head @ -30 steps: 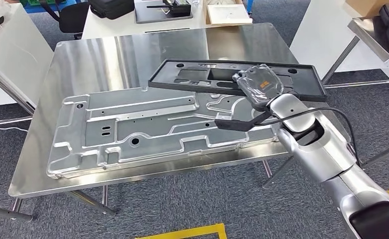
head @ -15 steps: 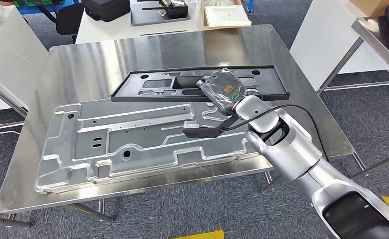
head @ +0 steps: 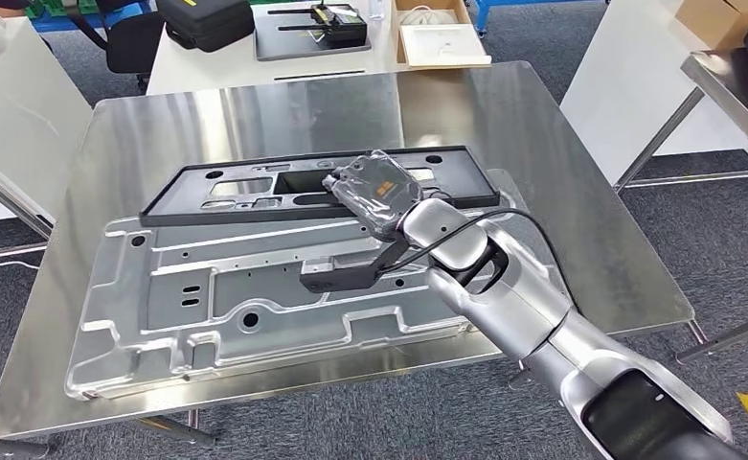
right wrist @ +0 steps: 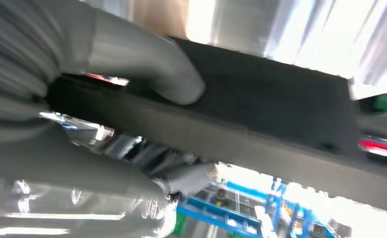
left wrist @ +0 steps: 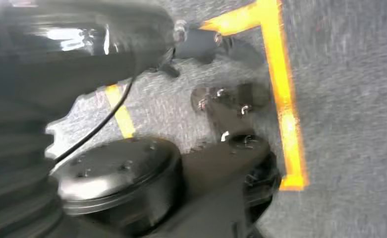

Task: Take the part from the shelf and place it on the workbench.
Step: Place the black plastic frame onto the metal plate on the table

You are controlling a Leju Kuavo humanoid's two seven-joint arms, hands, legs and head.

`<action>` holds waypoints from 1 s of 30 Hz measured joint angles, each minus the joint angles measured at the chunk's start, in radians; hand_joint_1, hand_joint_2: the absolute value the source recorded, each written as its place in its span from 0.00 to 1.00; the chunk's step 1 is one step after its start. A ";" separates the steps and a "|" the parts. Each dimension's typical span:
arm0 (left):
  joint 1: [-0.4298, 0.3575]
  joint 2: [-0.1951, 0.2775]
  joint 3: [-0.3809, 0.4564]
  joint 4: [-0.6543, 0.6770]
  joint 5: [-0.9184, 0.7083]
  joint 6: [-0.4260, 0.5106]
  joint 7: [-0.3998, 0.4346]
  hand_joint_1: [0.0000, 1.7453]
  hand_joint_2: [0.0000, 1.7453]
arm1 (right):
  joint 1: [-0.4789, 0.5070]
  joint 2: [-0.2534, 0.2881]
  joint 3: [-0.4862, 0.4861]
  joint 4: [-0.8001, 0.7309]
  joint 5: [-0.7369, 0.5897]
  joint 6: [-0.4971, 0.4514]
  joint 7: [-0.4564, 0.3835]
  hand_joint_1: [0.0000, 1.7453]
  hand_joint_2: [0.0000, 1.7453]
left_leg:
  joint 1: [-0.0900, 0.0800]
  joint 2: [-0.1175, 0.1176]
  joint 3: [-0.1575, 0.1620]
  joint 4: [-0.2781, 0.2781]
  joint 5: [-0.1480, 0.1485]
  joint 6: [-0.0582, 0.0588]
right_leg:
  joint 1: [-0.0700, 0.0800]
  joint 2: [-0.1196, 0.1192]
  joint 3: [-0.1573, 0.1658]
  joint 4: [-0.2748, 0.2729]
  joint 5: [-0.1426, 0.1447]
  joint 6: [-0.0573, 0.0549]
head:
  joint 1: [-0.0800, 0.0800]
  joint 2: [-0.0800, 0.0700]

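Black and long, the part (head: 255, 192) was held by the right hand (head: 374, 189) above the steel worktop (head: 561, 192), its near edge over the far edge of a large silver stamped panel (head: 207, 287) that lay flat on the worktop. In the head view the hand, wrapped in a clear cover with an orange mark, sat over the part's right-of-middle stretch, and the part ran well out to the left of it and a short way to the right. Whether the part touched the panel or the worktop could not be told.

From the right wrist view the grip was plain: the thick grey thumb (right wrist: 146, 69) pressed on one face of the part (right wrist: 280, 114), while the fingers (right wrist: 181, 176) curled round the opposite side, so the hand was closed on it.

The left wrist view looked down on grey carpet (left wrist: 350, 99) with yellow tape (left wrist: 280, 74); the left hand's state could not be told from that blurred picture.

Beyond the worktop stood a white table (head: 188, 62) with a black case (head: 207, 19) and a dark tray (head: 322, 29).
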 joint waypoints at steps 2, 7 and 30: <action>0.000 -0.001 0.000 0.000 0.003 0.001 0.000 0.00 1.00 | -0.004 0.006 0.006 0.000 -0.012 0.003 0.000 1.00 1.00 | 0.000 -0.003 0.000 -0.001 -0.001 0.001 | 0.000 0.000 0.004 -0.007 0.001 -0.002 | 0.000 0.000; -0.001 -0.003 0.000 0.000 0.008 0.001 0.000 0.00 1.00 | -0.016 0.018 0.019 0.000 -0.035 0.016 0.002 1.00 1.00 | -0.002 -0.005 0.000 -0.001 -0.005 0.008 | 0.000 0.000 0.012 -0.021 0.002 0.000 | 0.000 0.000; 0.003 -0.003 0.000 0.000 0.020 0.001 -0.053 0.00 1.00 | 0.041 0.018 0.028 0.021 -0.128 0.001 0.022 1.00 1.00 | 0.001 -0.003 0.006 -0.004 -0.004 0.009 | 0.003 0.000 0.012 -0.021 0.002 0.011 | 0.000 0.000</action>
